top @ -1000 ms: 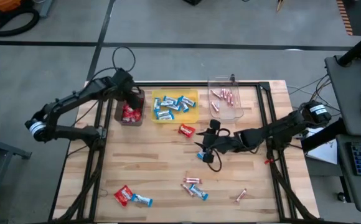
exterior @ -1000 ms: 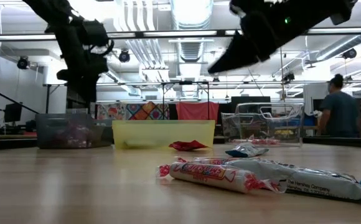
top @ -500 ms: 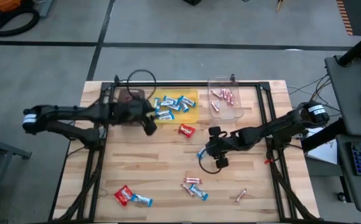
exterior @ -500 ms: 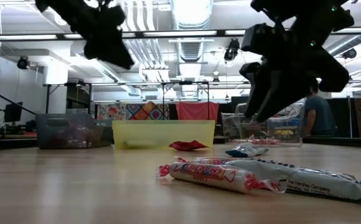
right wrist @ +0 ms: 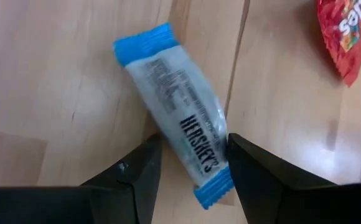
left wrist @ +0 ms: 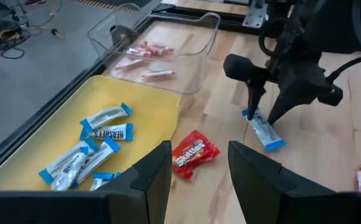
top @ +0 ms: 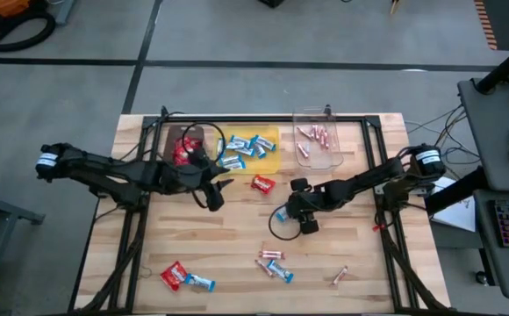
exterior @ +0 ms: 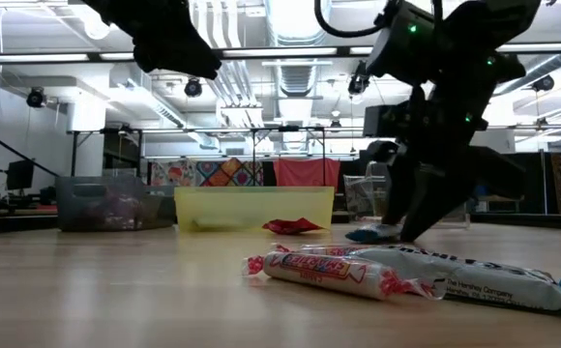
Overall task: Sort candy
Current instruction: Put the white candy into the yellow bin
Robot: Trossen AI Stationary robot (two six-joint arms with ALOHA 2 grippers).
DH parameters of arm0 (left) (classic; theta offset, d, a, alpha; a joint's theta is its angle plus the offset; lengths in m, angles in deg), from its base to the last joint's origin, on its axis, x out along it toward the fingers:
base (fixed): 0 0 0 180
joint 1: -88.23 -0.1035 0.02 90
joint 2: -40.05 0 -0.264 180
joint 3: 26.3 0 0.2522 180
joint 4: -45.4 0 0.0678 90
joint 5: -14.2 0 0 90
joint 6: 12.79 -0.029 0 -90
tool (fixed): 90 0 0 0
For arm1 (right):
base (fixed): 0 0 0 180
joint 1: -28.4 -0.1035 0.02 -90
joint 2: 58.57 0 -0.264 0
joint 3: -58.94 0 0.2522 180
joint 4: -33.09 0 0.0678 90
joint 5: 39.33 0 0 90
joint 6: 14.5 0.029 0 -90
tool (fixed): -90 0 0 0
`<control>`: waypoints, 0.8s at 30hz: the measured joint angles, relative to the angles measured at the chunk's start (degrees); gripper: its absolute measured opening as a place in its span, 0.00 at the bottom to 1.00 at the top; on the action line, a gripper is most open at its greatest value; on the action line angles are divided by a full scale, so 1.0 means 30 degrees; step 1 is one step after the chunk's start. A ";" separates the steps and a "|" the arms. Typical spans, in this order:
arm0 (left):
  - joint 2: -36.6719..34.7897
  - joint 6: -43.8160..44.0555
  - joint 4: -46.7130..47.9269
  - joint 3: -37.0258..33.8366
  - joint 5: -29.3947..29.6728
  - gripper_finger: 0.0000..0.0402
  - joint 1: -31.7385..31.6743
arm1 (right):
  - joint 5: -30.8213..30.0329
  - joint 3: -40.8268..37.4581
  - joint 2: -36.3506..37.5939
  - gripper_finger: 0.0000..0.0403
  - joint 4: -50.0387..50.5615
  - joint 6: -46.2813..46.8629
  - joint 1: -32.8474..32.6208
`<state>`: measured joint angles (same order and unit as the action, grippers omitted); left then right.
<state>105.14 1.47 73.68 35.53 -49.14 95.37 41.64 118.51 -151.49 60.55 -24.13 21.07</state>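
A blue-and-white bar (right wrist: 174,109) lies flat on the wooden table (top: 193,237), right of centre. My right gripper (right wrist: 190,155) is tipped down over it and open, one finger on each side of the bar's end (left wrist: 264,129); I cannot see them touching it. My left gripper (left wrist: 199,168) hovers open and holds nothing, in front of the yellow bin (top: 247,147). It points at a red packet (left wrist: 194,152) lying on the table. In the low view the right gripper (exterior: 397,227) reaches down to the table top.
Along the far edge stand a brown bin (top: 184,149) with red packets, the yellow bin with blue-and-white bars and a clear bin (top: 318,145) with pink sticks. Loose candies lie near the front: a red packet (top: 174,275), bars (top: 281,270) and sticks (top: 340,276).
My left gripper has swung away from above the brown bin toward the table's right and near side, and now points at the loose red packet. My right gripper has come down and tipped steeply over the blue-and-white bar, which has not moved.
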 joint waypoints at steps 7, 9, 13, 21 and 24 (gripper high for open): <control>0.1124 -0.0007 -0.0636 0.0000 0.0007 0.35 0.0000 | 0.0746 0.0019 -0.0693 0.39 -0.0155 0.0239 0.0327; 0.1489 -0.0007 -0.0834 0.0000 0.0007 0.35 0.0000 | 0.0808 0.0012 -0.0707 0.35 -0.0217 0.0240 0.0327; 0.2231 -0.0053 -0.1244 0.0000 -0.0004 0.35 0.0000 | 0.0847 0.0012 -0.0707 0.22 -0.0315 0.0342 0.0320; 0.2898 -0.0061 -0.1616 0.0000 -0.0029 0.35 0.0000 | 0.1660 -0.0030 0.0451 0.06 -0.0762 0.0758 0.0358; 0.2869 -0.0019 -0.1401 0.0000 -0.0044 0.35 0.0000 | 0.1831 0.0232 0.1463 0.08 -0.0502 0.0891 0.0363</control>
<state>113.74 1.41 69.48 35.53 -49.27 95.37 47.13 119.21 -147.10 59.05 -21.46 22.15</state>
